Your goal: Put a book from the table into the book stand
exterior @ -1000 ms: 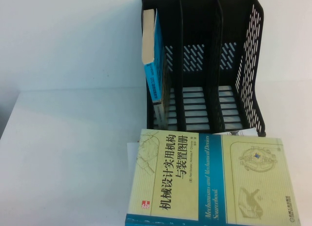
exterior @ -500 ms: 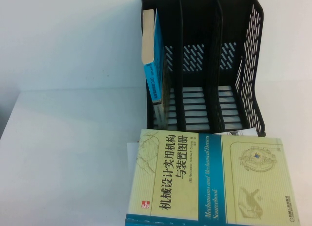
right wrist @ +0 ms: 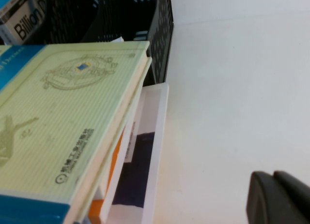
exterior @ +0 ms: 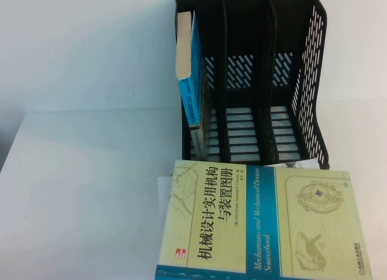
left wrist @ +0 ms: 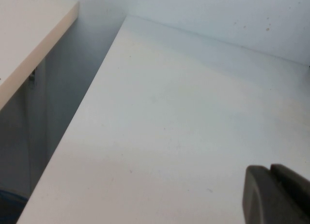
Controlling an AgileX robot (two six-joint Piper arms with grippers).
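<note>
White wall and white table [exterior: 91, 189] fill most of the high view, with the black stand [exterior: 254, 80] at the far edge. The book [exterior: 192, 74] stands upright in the stand's leftmost compartment, pressed to the outer wall, so the placing looks done.

The risk now seems slight but real: the compartment is wider than the book, so a knock to the stand, or an arm swinging close on its way out, could tip it toward the divider. A big yellow-green book [exterior: 260, 222] lies on a small pile just in front of the stand, and pushing that pile would jolt the stand.

Neither arm shows in the high view. The left tool [left wrist: 278, 195] appears only as a dark corner over bare table, well apart from the book. The right tool [right wrist: 281, 197] hangs over bare table beside the pile, with the book [right wrist: 22, 16] well beyond it inside the stand. Both tools are closed.
</note>
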